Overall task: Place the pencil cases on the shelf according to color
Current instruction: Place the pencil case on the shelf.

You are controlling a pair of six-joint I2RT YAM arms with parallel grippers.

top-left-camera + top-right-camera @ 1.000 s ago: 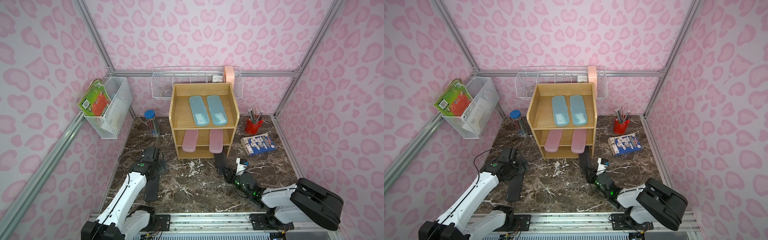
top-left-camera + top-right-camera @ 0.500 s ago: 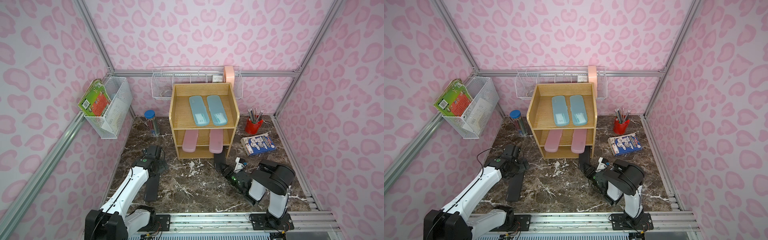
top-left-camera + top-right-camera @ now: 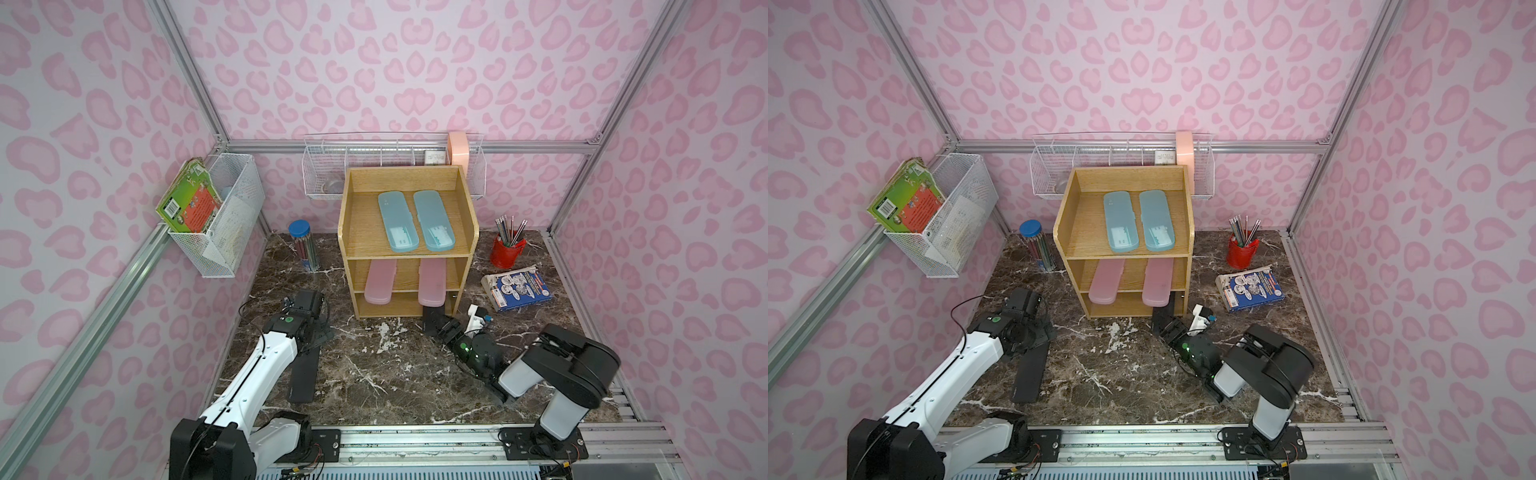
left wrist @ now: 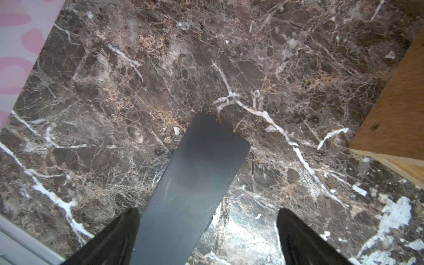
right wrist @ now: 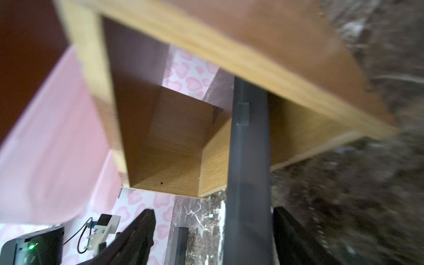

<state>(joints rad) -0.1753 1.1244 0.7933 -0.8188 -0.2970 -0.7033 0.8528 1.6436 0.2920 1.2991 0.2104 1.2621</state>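
Note:
The wooden shelf (image 3: 344,232) holds two light blue pencil cases (image 3: 397,222) on top and two pink ones (image 3: 380,282) on the middle tier. One black case (image 3: 432,312) (image 5: 249,160) reaches into the bottom tier at its right side, its near end sticking out. My right gripper (image 3: 437,327) (image 5: 212,229) is open around that end, and the case is close to one finger. A second black case (image 3: 302,376) (image 4: 190,183) lies flat on the marble floor at the left. My left gripper (image 3: 316,332) (image 4: 206,229) hovers open over its far end.
A blue-lidded pencil tube (image 3: 305,245) stands left of the shelf. A red cup of pencils (image 3: 507,249) and a book (image 3: 517,289) are to its right. Wire baskets hang on the left wall (image 3: 216,220) and the back wall (image 3: 395,166).
My right gripper has opened and let go of the black case at the bottom tier, and the right arm's elbow has swung in and up. The left gripper has barely moved.

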